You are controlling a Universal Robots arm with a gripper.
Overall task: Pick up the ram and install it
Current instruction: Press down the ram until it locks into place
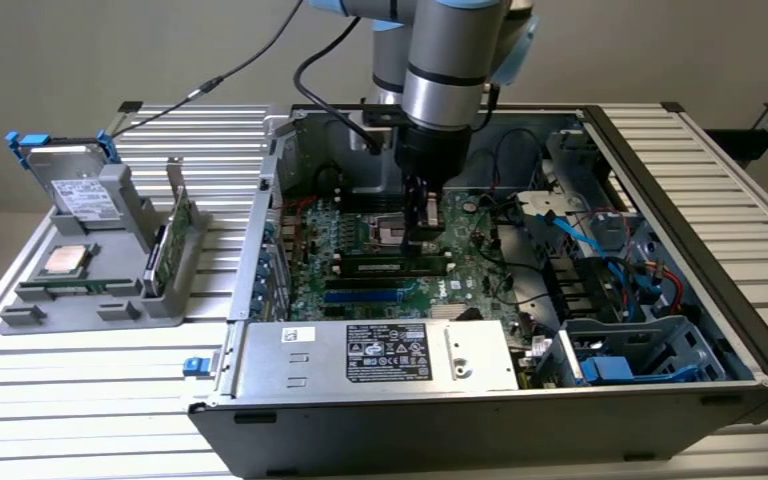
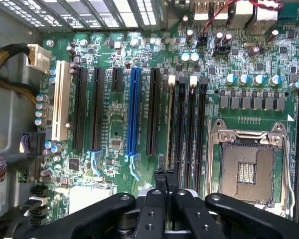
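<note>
Inside the computer case (image 1: 704, 330), closed gripper (image 2: 164, 175) hovers above the ram (image 1: 387, 266)

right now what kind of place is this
Probably a robotics test bench for computer assembly: an open PC case with its motherboard exposed sits on a slatted aluminium table, beside a grey fixture holding spare parts.

Robotics test lab, computer assembly station.
Slatted aluminium worktop (image 1: 77, 360) carries an opened PC case (image 1: 704, 300), a grey parts fixture (image 1: 117, 290) and a robot arm (image 1: 454, 70).
</note>
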